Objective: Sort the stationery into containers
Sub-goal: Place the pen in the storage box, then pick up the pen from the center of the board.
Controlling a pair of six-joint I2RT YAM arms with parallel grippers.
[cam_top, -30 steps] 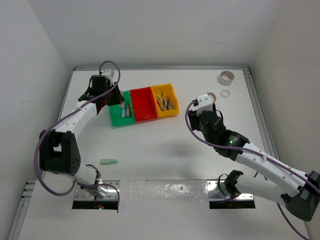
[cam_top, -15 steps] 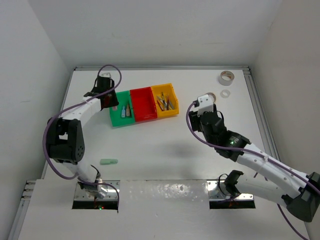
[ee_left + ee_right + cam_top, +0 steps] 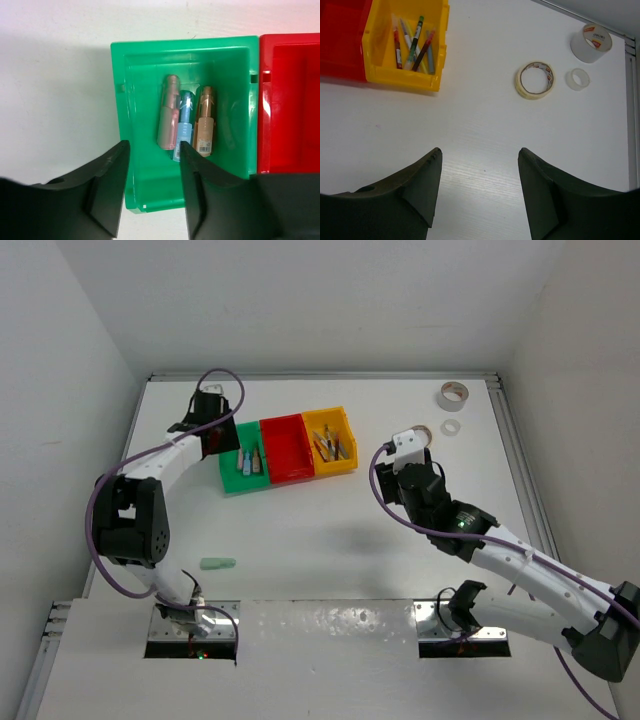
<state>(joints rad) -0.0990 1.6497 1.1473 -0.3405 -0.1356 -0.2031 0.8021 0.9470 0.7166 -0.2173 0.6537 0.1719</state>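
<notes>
A white table (image 3: 330, 530) is seen from above, with two robot arms bolted at its 6 o'clock edge. Three open bins joined in a row are set toward 11 o'clock from the table's centre: a green bin (image 3: 243, 468), a red bin (image 3: 285, 447) touching its 3 o'clock side, and a yellow bin (image 3: 330, 440) touching the red one at 3 o'clock again. The left gripper (image 3: 153, 150) is held over the green bin's 9 o'clock wall, with its two dark fingers spread apart and nothing grasped between them. In the left wrist view, three chunky pastel pieces are laid side by side on the green bin's floor, touching one another: a pink piece (image 3: 168, 112) at 9 o'clock, a blue piece (image 3: 184, 125) in the middle and an orange piece (image 3: 205, 120) at 3 o'clock. A green piece (image 3: 217, 564) is left lying alone on the table toward 8 o'clock, well apart from the bins. The right gripper (image 3: 480, 155) is held above bare table, its fingers likewise released and empty. In its wrist view, a bundle of thin pens (image 3: 412, 45) is seen inside the yellow bin at 10 o'clock. Three tape rolls are placed on the table at 1 o'clock: a tan roll (image 3: 535, 80) lying flat, a small white roll (image 3: 578, 79) just beside it at 3 o'clock, and a grey roll (image 3: 591, 43) near the table's far edge.
</notes>
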